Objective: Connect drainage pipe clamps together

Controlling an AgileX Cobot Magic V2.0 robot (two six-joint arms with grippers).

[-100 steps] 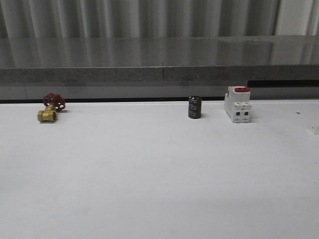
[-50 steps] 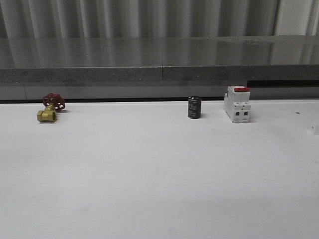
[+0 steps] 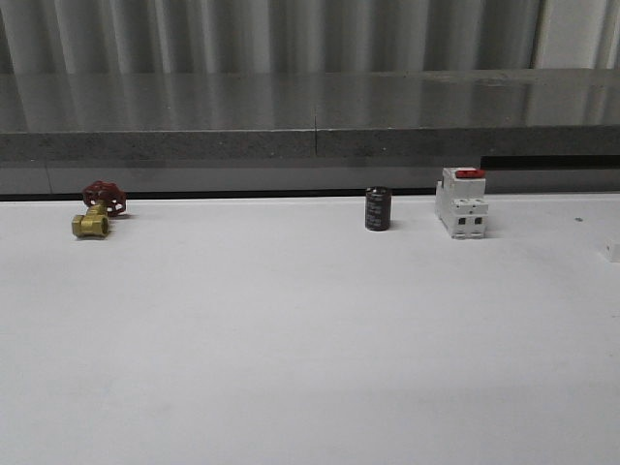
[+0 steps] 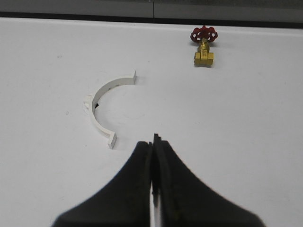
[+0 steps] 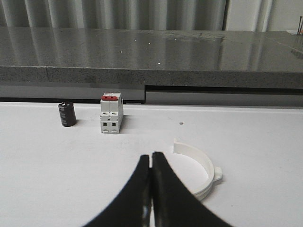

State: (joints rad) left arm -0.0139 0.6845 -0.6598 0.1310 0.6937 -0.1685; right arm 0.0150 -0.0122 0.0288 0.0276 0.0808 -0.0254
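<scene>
Both tools pressed shut, holding nothing: left tool [image 4: 152, 146] faces one clamp half [image 4: 103, 110] near the brass valve [image 4: 204, 46]; right tool [image 5: 151, 163] faces the other clamp half [image 5: 201, 171], apart, unjoined on the counter [image 3: 310, 339].

Across the front view nothing has shifted: the brass valve [image 3: 96, 214], capacitor [image 3: 378, 209] and breaker [image 3: 461, 202] match.

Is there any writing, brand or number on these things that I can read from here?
None can be read.
Black cylinder: pale marks on its side, too blurred to read.
White breaker with red switch: no legible print.
Brass valve: no visible lettering.
White clamp halves: plain, no marks seen.
</scene>
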